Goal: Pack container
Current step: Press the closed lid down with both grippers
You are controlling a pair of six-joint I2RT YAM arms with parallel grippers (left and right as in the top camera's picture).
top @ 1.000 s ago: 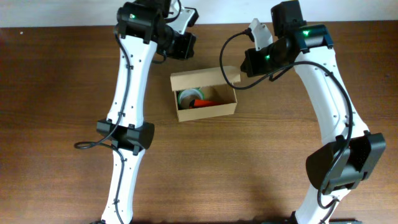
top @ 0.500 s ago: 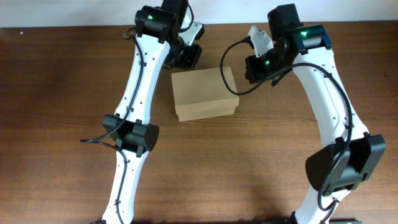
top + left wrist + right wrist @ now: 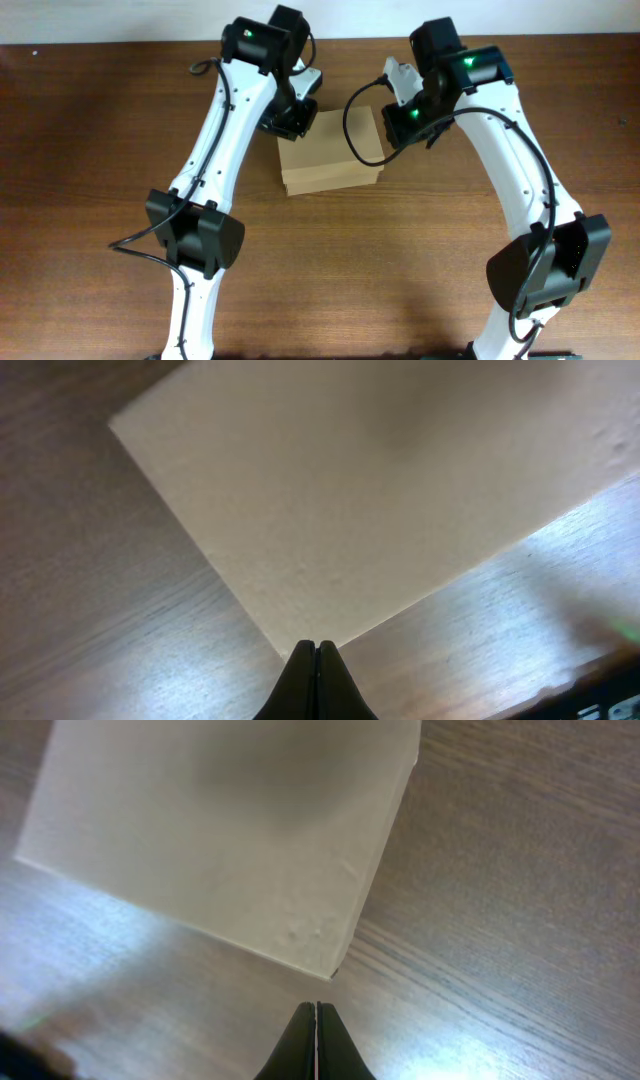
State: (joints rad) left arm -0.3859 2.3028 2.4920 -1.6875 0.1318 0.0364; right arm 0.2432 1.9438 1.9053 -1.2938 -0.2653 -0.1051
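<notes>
The container [image 3: 330, 155], a plain tan cardboard box, sits mid-table with its flap lid down flat, hiding the inside. In the overhead view my left gripper [image 3: 296, 122] hovers at the box's back-left corner. My right gripper [image 3: 392, 125] is just off the back-right corner. The left wrist view has the lid [image 3: 360, 490] filling most of the frame, with one box corner right at my left gripper [image 3: 316, 647], whose jaws are pressed together and empty. In the right wrist view the box [image 3: 220, 830] lies ahead, and my right gripper [image 3: 316, 1008] is shut and empty, a short gap from its corner.
The box rests on a dark wooden table [image 3: 90, 150]. A pale wall edge runs along the back [image 3: 100, 20]. Both white arms reach in from the near side, their cables looping close to the box.
The box's lid was open a second ago, showing things inside; it now lies closed. Both grippers have moved in toward the box's back corners.
</notes>
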